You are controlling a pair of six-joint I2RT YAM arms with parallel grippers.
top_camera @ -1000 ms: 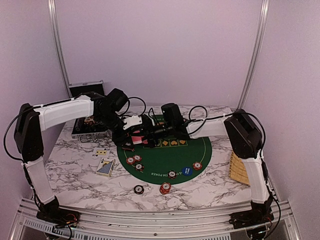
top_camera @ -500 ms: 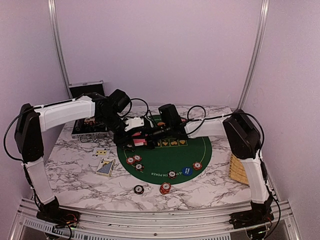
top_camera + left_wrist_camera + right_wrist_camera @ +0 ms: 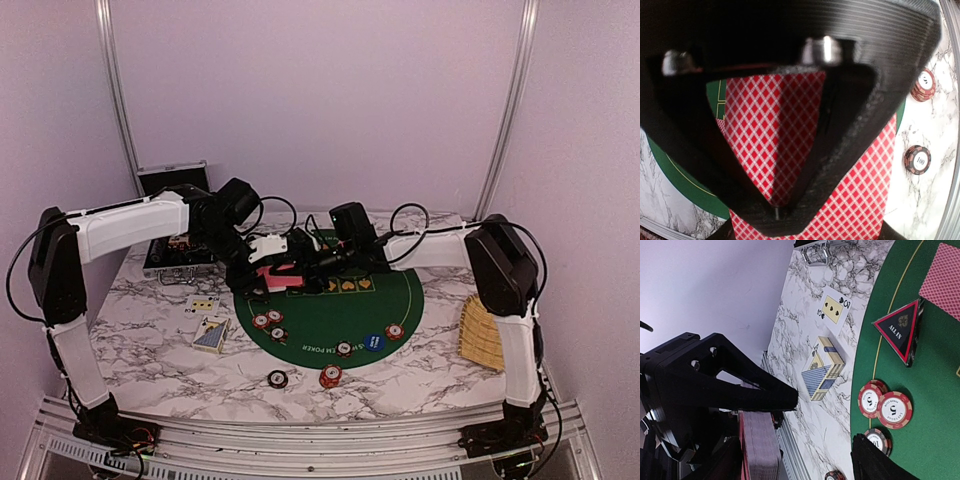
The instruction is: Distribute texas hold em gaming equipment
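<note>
The left hand (image 3: pixel 264 258) is clamping the deck of red-backed playing cards (image 3: pixel 775 145) above the far-left part of the green felt (image 3: pixel 330 312). The right hand (image 3: pixel 310 262), jaws apart and seemingly empty, is hovering just beside it. The next move is calling for pinching off a single card.

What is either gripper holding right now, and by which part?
The left gripper pinches the deck of red-backed playing cards by its long side edges. The right gripper is open, holding nothing.
</note>
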